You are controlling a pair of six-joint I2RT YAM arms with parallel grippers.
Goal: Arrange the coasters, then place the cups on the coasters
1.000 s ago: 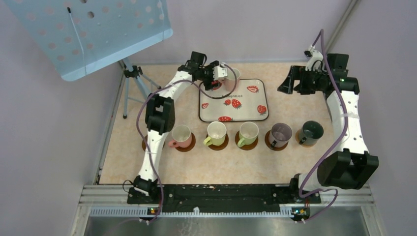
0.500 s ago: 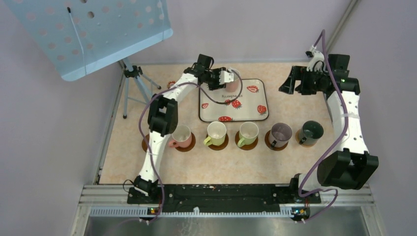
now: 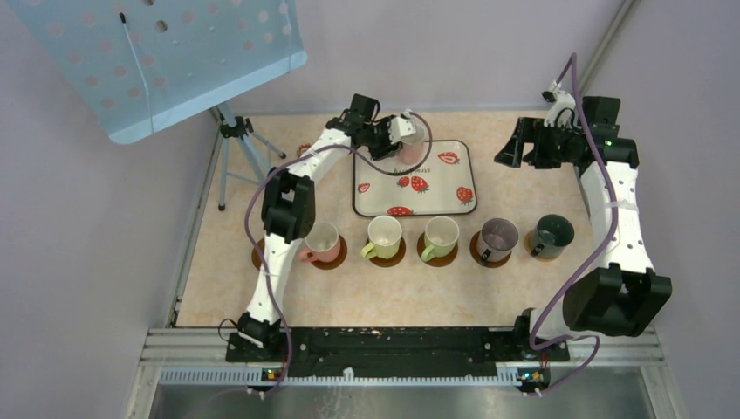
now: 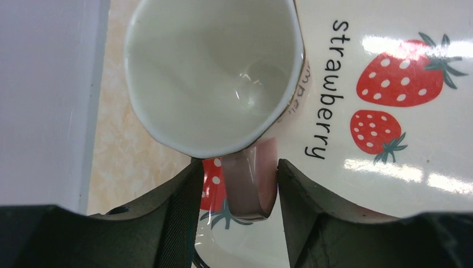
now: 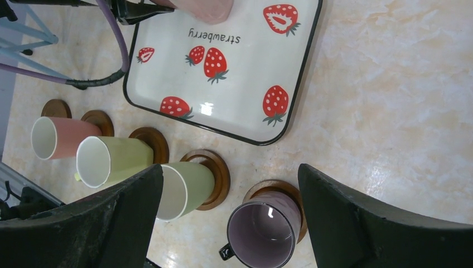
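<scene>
The step in hand is to take the last pink cup [image 4: 212, 72] from the strawberry tray [image 3: 436, 188]. This cup stands upright at the middle of the far edge of the tray. Its handle [image 4: 248, 184] points toward the left tool [image 4: 237, 167].

The left tool is about half open, with one finger on each side of the handle. The right-side finger seems to touch the handle. On the other side a thin gap shows, so I judge that the cup is not gripped yet. The right tool [image 5: 230, 167] is wide open and holds nothing. It hangs over the far right part of the table, well apart from the tray.

Five cups stand in a row on coasters near the front. One free coaster [image 5: 56, 106] lies at the left end, just beside the other pink cup [image 3: 321, 242].

To do this step well, the fingers should press the handle evenly, so the cup does not turn. The lift should go straight up until the cup is above the tray rim. The cup should stay upright during the carry. It should come down from above, in the middle of the free coaster, without pushing the neighbour cup.
</scene>
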